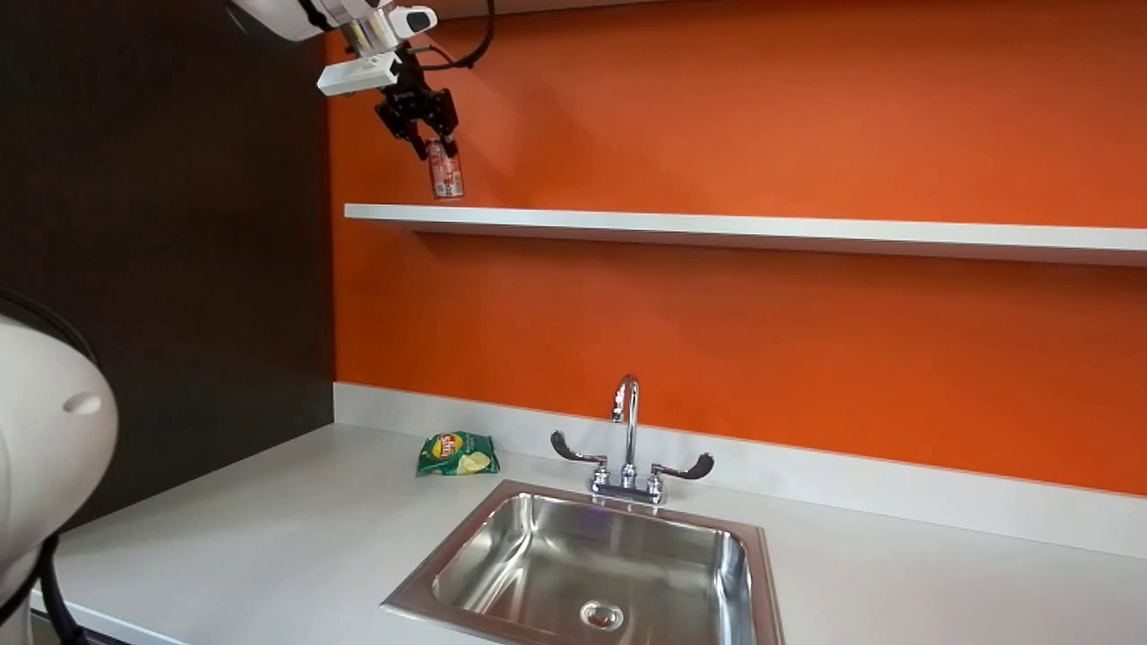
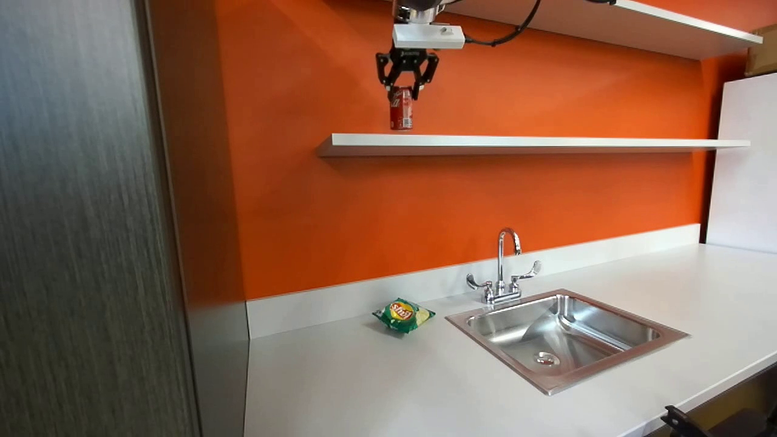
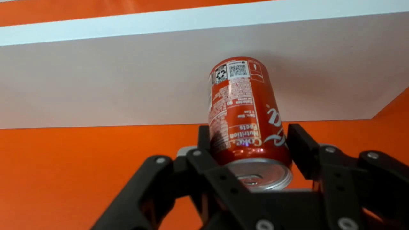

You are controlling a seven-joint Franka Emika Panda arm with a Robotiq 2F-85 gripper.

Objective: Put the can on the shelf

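Observation:
The can [image 1: 446, 172] is red with white markings and a silver top. My gripper [image 1: 436, 152] is shut on its upper part, one finger on each side. The can hangs nearly upright a little above the left end of the white shelf [image 1: 717, 226]. In an exterior view the can [image 2: 401, 110] shows a thin gap over the shelf's front edge [image 2: 516, 141], under my gripper [image 2: 403, 94]. In the wrist view the can [image 3: 243, 108] sits between the fingers [image 3: 249, 134], silver top toward me, its bottom over the shelf surface [image 3: 111, 83], with a shadow beside it.
An orange wall [image 1: 806, 358] stands behind the shelf. A dark panel [image 1: 179, 224] is at the left. Below are the countertop [image 1: 269, 520], a green chip bag [image 1: 458, 453], the faucet [image 1: 629, 439] and the steel sink [image 1: 582, 564]. Another shelf [image 2: 607, 30] is higher up.

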